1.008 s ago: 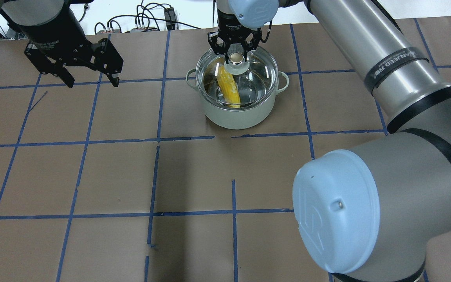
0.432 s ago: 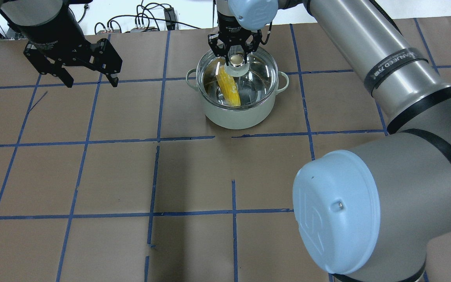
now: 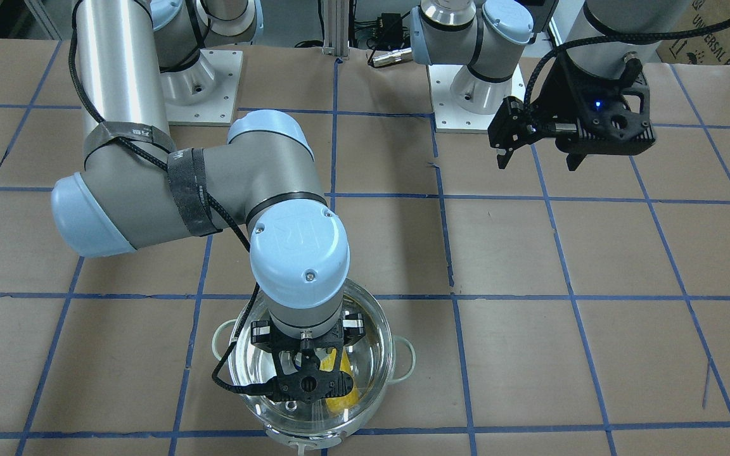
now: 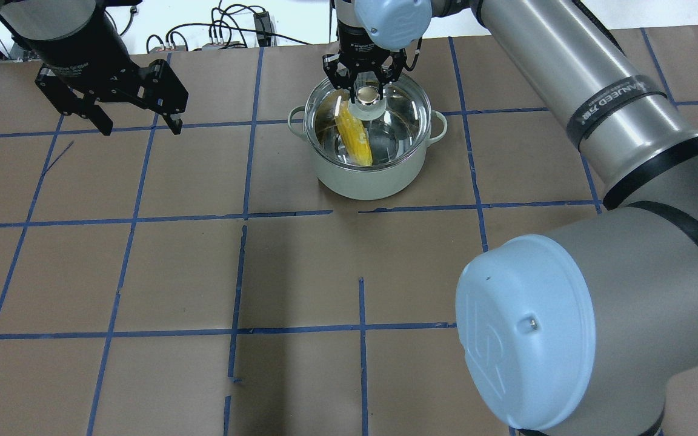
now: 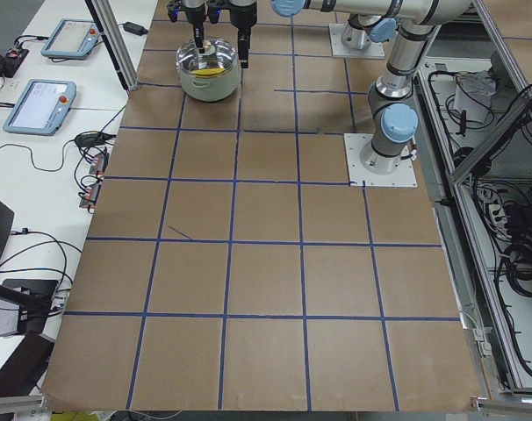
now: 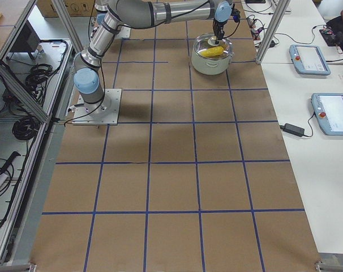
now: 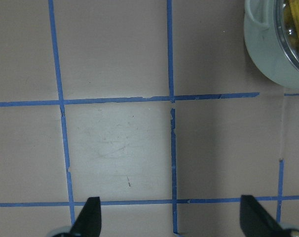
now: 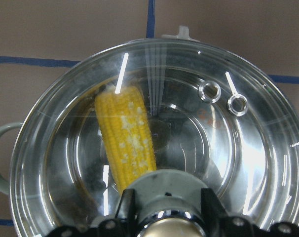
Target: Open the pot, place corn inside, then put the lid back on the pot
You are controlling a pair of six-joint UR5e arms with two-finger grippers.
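The pot (image 4: 373, 178), pale green with pale-green handles, stands at the table's far middle. The yellow corn (image 4: 355, 139) lies inside it, seen through the glass lid (image 4: 397, 121), which sits on the pot's rim. My right gripper (image 4: 366, 91) is above the pot, shut on the lid's cream knob. The right wrist view shows the corn (image 8: 127, 138) under the lid (image 8: 238, 148), with my right gripper (image 8: 164, 222) closed around the knob. My left gripper (image 4: 141, 129) is open and empty, hovering over the table well left of the pot; it also shows in the front view (image 3: 537, 164).
Brown paper with blue tape lines covers the table (image 4: 300, 272). Cables (image 4: 222, 33) lie beyond its far edge. My right arm's elbow (image 4: 537, 327) fills the near right. The left wrist view shows the pot's edge (image 7: 268, 54) at its top right.
My right gripper has barely moved and still holds the lid on the pot's rim. My left gripper has barely moved.
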